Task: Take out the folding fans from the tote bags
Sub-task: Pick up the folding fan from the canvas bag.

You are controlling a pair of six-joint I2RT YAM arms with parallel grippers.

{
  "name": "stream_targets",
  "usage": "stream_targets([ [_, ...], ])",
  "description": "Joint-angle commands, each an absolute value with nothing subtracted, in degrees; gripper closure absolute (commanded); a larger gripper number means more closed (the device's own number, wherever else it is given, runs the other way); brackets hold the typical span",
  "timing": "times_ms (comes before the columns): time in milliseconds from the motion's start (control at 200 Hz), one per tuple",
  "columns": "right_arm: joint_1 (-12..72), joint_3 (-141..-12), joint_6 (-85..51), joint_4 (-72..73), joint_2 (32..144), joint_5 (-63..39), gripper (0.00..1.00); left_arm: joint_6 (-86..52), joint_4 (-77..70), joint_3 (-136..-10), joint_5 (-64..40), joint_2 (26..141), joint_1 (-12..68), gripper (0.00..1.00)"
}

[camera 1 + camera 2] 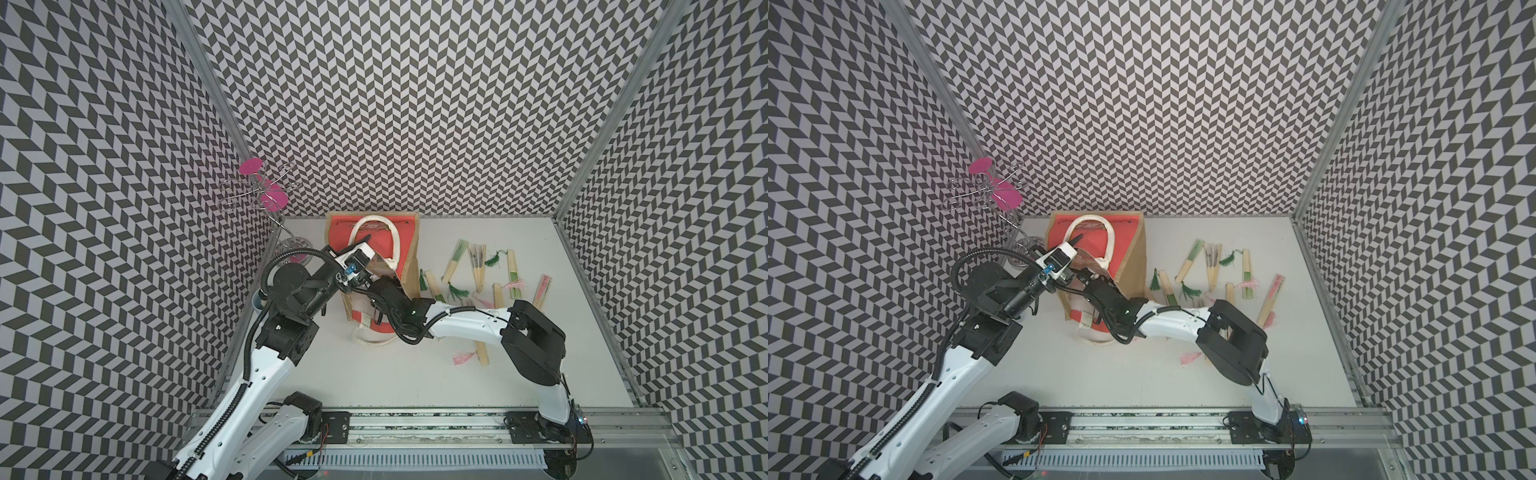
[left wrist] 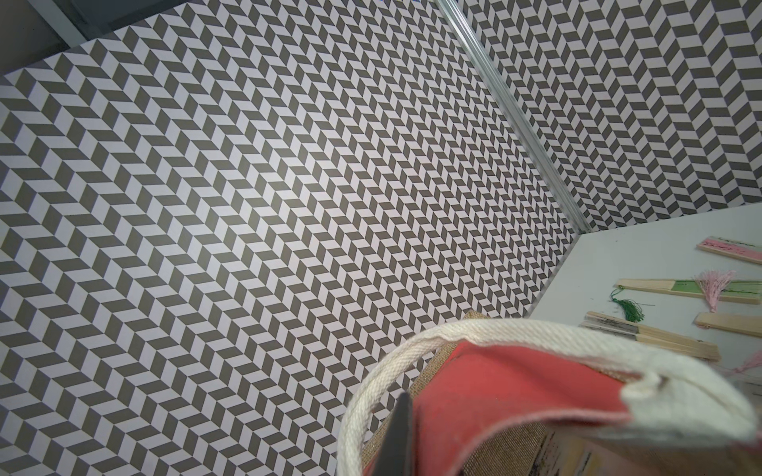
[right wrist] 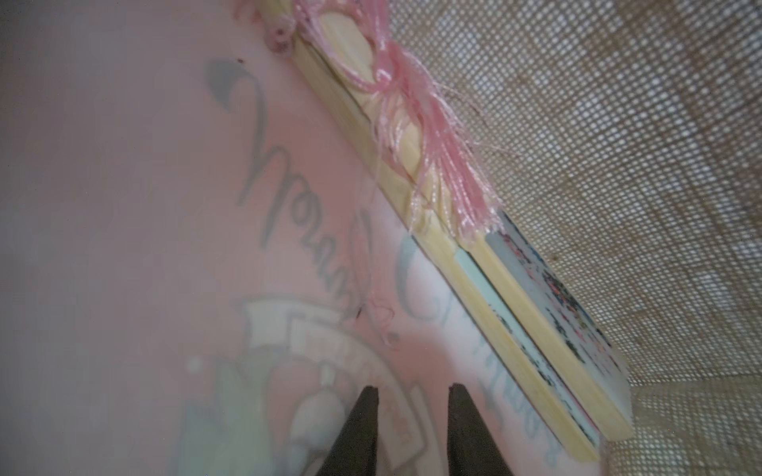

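Observation:
The tote bag lies at the back of the table with its mouth toward the arms. My left gripper is shut on the tote bag's red rim, beside a cream handle, and holds the mouth up. My right gripper is inside the bag, open, with nothing between its fingers; the top views hide its fingers. Two folding fans with a pink tassel lie along the jute wall, beside the gripper. Several fans lie on the table right of the bag.
A wire stand with pink discs rises at the back left corner. One fan with a pink tassel lies close to my right arm's elbow. Patterned walls close three sides, and a metal rail runs along the front.

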State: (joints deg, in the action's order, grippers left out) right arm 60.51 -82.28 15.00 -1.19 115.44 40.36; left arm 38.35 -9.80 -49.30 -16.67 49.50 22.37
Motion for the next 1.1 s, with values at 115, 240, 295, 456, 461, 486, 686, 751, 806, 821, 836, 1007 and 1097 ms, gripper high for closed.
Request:
stream_targets([
  [115, 59.41, -82.76, 17.27, 6.15, 115.57, 49.28, 0.69, 39.33, -12.14, -52.12, -20.82, 48.87, 23.03, 1.0],
  [240, 58.91, -84.36, 19.13, 7.03, 117.62, 50.07, 0.68, 40.07, -11.77, -51.7, -22.7, 48.13, 23.03, 1.0],
  [295, 58.89, -84.85, 19.98, 7.42, 118.39, 49.84, 0.69, 40.12, -11.95, -51.51, -22.76, 47.95, 23.03, 1.0],
  [456, 58.56, -86.52, 21.51, 8.6, 120.33, 50.78, 0.72, 39.82, -11.61, -51.94, -23.32, 47.73, 23.12, 1.0],
  [461, 58.55, -86.59, 21.52, 8.69, 120.42, 50.92, 0.72, 39.82, -11.61, -51.94, -23.35, 47.73, 23.12, 1.0],
  [486, 58.46, -87.03, 21.74, 9.01, 120.76, 51.64, 0.72, 39.81, -11.52, -51.97, -23.53, 47.66, 23.12, 1.0],
  [686, 58.45, -87.91, 28.31, 18.6, 122.26, 60.2, 0.67, 39.9, -10.69, -51.97, -23.35, 48.22, 23.11, 1.0],
  [751, 58.37, -87.79, 29.88, 21.27, 122.17, 60.49, 0.67, 39.99, -9.34, -52.87, -23.2, 48.85, 23.13, 1.0],
  [806, 58.23, -87.98, 30.86, 22.01, 122.24, 59.41, 0.66, 39.99, -8.02, -53.78, -23.32, 49.35, 23.19, 1.0],
  [821, 58.15, -88.09, 31.05, 22.22, 122.33, 58.97, 0.66, 39.99, -7.69, -54.03, -23.49, 49.39, 23.19, 1.0],
  [836, 58.04, -88.07, 31.5, 22.55, 122.42, 58.8, 0.66, 39.99, -7.32, -54.21, -23.67, 49.48, 23.2, 1.0],
  [1007, 57.05, -89.2, 35.21, 25.55, 124.77, 59.21, 0.63, 40.82, -4.09, -55.79, -26.96, 48.66, 23.37, 1.0],
  [1097, 56.69, -89.6, 35.33, 25.49, 125.41, 59.05, 0.71, 41.29, -3.61, -55.69, -27.55, 48.27, 23.47, 1.0],
])
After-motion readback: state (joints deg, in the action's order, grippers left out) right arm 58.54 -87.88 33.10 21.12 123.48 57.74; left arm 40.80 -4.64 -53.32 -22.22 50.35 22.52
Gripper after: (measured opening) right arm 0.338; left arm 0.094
